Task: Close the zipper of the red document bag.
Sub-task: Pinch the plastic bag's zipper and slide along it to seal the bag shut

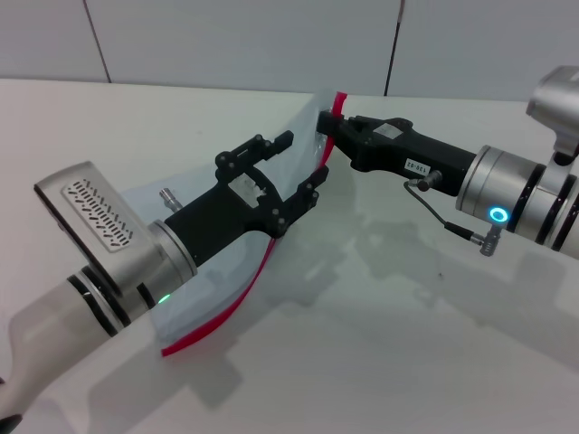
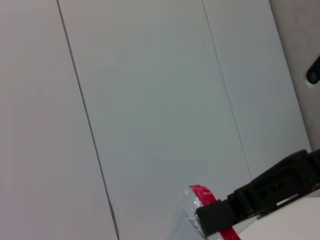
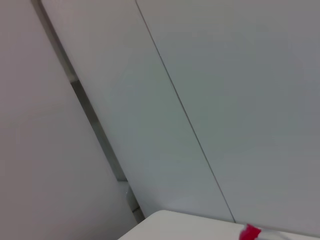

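One red document bag (image 1: pixel 194 271), one zipper (image 1: pixel 237 303), two hands.

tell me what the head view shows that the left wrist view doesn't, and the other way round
Only the head view shows the left gripper, open over the red document bag, the full curve of the zipper down to the white table, and the right arm's silver forearm with its blue light ring.

Only the left wrist view adds a dark fitting high on the wall.

Both show the right gripper shut on the zipper at the bag's raised far end, with the grey wall panels behind.
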Tool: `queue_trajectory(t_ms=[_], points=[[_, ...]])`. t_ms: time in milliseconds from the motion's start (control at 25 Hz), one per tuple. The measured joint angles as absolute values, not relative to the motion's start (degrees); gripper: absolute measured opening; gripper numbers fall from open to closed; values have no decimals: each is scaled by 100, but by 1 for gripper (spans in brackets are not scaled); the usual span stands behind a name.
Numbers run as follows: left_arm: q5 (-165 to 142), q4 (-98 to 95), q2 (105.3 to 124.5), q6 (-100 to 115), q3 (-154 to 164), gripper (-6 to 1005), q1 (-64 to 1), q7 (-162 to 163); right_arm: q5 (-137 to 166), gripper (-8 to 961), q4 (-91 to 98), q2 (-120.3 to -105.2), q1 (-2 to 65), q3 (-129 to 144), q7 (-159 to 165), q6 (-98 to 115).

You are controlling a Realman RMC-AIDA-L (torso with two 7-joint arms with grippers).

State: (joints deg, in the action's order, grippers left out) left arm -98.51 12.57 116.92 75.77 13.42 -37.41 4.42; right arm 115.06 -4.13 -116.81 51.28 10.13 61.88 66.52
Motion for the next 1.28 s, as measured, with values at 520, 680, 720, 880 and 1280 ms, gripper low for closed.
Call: queue_trajectory(t_ms=[520, 680, 720, 880, 1280], points=[[-9877, 1257, 11694, 7330, 1353, 471, -3779, 389, 11505, 24, -453, -11673, 5150, 998, 6188, 6757], [-9853, 1323, 11696, 7353, 1348, 468, -3759, 195, 11501, 25, -460, -11672, 5150, 990, 6189, 6758], [-9851, 1345, 11697, 7365, 1346, 467, -3754, 118, 11498, 26, -460, -11671, 5150, 985, 6189, 6755], [-9841, 1463, 11699, 7372, 1299, 455, -3738, -224, 11474, 27, -455, -11671, 5149, 968, 6191, 6727], [-9841, 1556, 11699, 7378, 1197, 361, -3694, -581, 11466, 29, -436, -11671, 5144, 966, 6194, 6704]])
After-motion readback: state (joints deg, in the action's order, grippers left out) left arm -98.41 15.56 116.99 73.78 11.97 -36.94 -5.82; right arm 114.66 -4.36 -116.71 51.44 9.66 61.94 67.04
